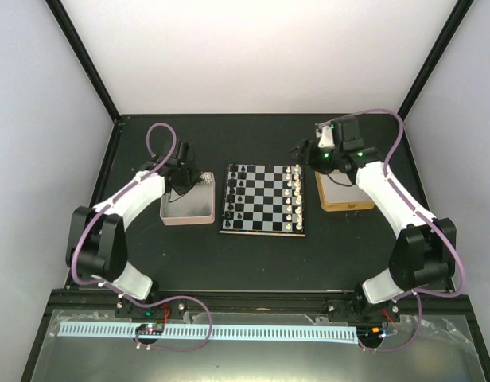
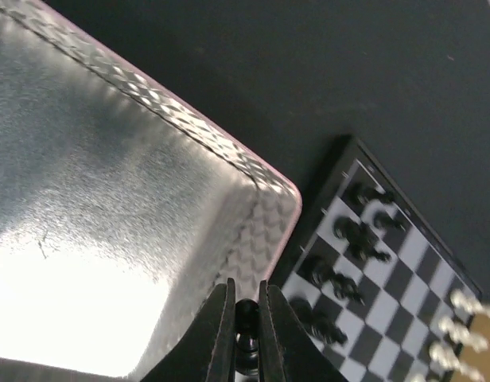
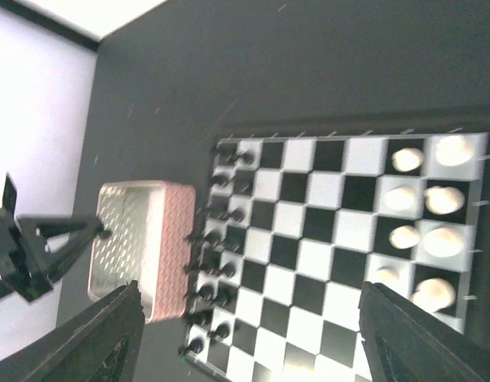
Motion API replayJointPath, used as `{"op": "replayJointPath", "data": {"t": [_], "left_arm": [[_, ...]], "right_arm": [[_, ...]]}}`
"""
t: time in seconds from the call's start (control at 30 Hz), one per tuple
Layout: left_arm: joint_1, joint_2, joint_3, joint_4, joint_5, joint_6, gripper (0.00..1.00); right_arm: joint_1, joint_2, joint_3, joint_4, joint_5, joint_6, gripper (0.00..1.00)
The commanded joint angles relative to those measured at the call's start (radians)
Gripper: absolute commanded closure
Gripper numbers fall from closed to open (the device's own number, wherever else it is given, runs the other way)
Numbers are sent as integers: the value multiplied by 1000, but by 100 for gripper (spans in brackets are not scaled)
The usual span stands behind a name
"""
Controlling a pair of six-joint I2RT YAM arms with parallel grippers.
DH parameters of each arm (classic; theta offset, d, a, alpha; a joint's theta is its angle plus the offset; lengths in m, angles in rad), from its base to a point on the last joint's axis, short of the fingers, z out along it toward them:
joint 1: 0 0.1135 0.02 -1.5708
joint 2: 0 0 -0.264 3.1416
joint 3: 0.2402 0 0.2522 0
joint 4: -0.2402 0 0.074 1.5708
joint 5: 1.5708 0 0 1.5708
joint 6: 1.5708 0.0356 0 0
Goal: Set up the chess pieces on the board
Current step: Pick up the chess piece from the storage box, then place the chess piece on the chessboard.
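**Left gripper pinching one black piece over the pink tin; right gripper wide open above the board**

My left gripper point(image 2: 245, 302) is almost closed. Its two fingers point(image 2: 223, 326) stand a sliver apart and pinch one small black piece point(image 2: 246, 341) between them. I cannot tell what kind of piece it is. The gripper hangs over the pink tin point(image 2: 265, 227), near the wall that faces the board. I cannot tell whether the piece touches the tin's floor.

My right gripper point(image 3: 249, 294) is spread wide and holds nothing. It hangs above the far right corner of the board point(image 1: 265, 203), near the far edge of the gold tin point(image 1: 346, 199).

The board lies in the middle of the table point(image 1: 253, 263). The pink tin sits just beside it toward the left edge, and the gold tin sits just beside it toward the right edge.

The other black pieces point(image 1: 235, 195) stand on the board in its two leftmost files, next to the pink tin. The white pieces point(image 1: 293, 195) stand in the two rightmost files, next to the gold tin. The files between them are bare checks.
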Motion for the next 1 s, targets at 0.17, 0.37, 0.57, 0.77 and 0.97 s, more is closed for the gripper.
{"op": "replayJointPath", "data": {"t": [0.17,0.37,0.57,0.77,0.97], "left_arm": [[-34,-195,-97,131,414,242,99],[-138,-264,-113,158,528,239,99],[-208,-291,-158,223,572,168,98],[-235,-340,-215,315,610,96,98],[-244,-342,-221,341,619,70,98]], "right_arm": [[278,-149,-265,327,-86,-84,23],[427,-207,-423,527,-102,-64,24],[468,-212,-486,601,-42,-36,33],[467,-199,-493,664,-34,-4,41],[474,-181,-494,686,-47,17,44]]}}
